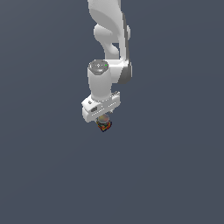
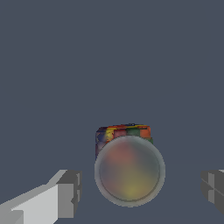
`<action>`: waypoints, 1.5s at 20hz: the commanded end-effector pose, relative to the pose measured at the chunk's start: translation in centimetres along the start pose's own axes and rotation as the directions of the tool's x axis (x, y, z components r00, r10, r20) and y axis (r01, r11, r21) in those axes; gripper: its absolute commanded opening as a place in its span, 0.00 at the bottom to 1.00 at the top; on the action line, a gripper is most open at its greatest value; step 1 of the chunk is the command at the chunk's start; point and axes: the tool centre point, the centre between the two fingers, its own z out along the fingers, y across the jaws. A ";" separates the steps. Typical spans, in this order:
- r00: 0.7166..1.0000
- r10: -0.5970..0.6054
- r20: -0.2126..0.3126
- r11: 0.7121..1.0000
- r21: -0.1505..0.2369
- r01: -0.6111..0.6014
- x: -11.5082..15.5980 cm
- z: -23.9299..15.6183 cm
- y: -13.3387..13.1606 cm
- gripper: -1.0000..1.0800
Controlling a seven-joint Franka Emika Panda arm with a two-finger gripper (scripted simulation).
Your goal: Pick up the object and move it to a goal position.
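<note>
The object is a tiny block with orange-red, black and other coloured patches, and a pale greyish rounded top covers most of it. In the exterior view the object shows just under the white hand. My gripper is open, with one finger on each side of the object and a clear gap between each finger and it. In the exterior view the gripper points down right over the object, and its fingertips are mostly hidden by the hand.
A plain dark grey-blue surface fills both views. The white arm rises behind the hand toward the top of the exterior view.
</note>
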 end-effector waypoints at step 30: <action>0.996 -0.089 -0.003 0.996 0.002 0.089 -0.8 5.9 -0.4 0.00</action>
